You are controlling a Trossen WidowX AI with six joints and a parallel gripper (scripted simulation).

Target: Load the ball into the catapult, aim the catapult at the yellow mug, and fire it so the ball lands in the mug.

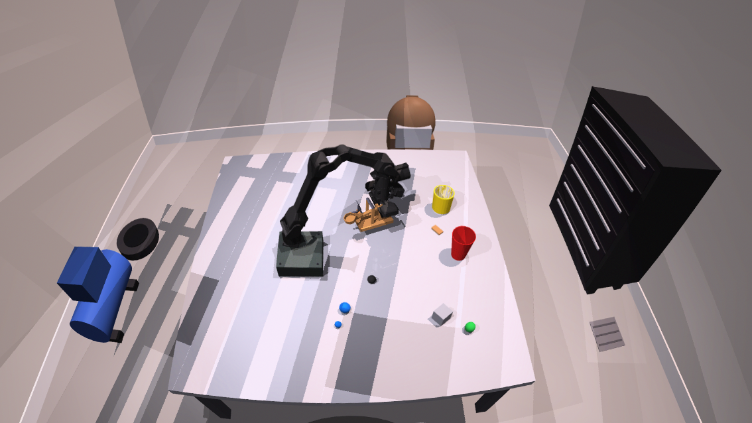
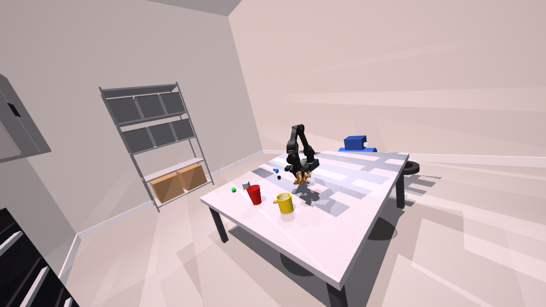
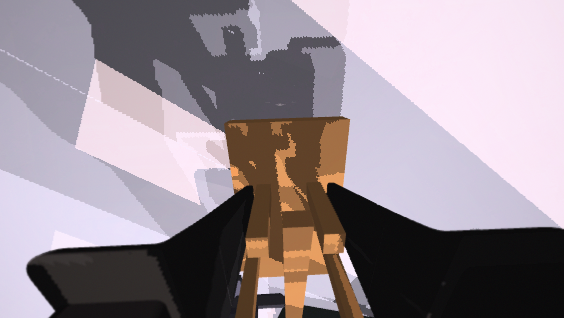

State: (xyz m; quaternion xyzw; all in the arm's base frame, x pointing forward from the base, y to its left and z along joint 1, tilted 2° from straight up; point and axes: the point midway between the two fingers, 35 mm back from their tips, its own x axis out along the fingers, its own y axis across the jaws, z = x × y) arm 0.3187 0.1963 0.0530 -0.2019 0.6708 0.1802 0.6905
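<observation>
The orange wooden catapult (image 1: 376, 225) (image 2: 300, 182) (image 3: 287, 145) is between the fingers of my gripper (image 1: 375, 210) (image 2: 300, 173) (image 3: 290, 190), which is shut on its upright frame. It looks slightly raised off the table, its shadow set apart from it. Its cup end points toward the arm's base; I see no ball in the cup. The yellow mug (image 1: 442, 201) (image 2: 285, 204) stands upright to the right of the catapult in the top view. A black ball (image 1: 371, 279) (image 2: 279, 177), a larger blue ball (image 1: 345, 307) (image 2: 276, 170), a small blue ball (image 1: 337, 324) and a green ball (image 1: 469, 327) (image 2: 233, 189) lie on the table.
A red cup (image 1: 462, 243) (image 2: 254, 195) stands near the mug. A small orange block (image 1: 436, 229) (image 2: 275, 201) lies between the catapult and the red cup. A grey cube (image 1: 441, 313) (image 2: 246, 185) sits beside the green ball. The table's right edge runs beyond the mug and cup in the top view.
</observation>
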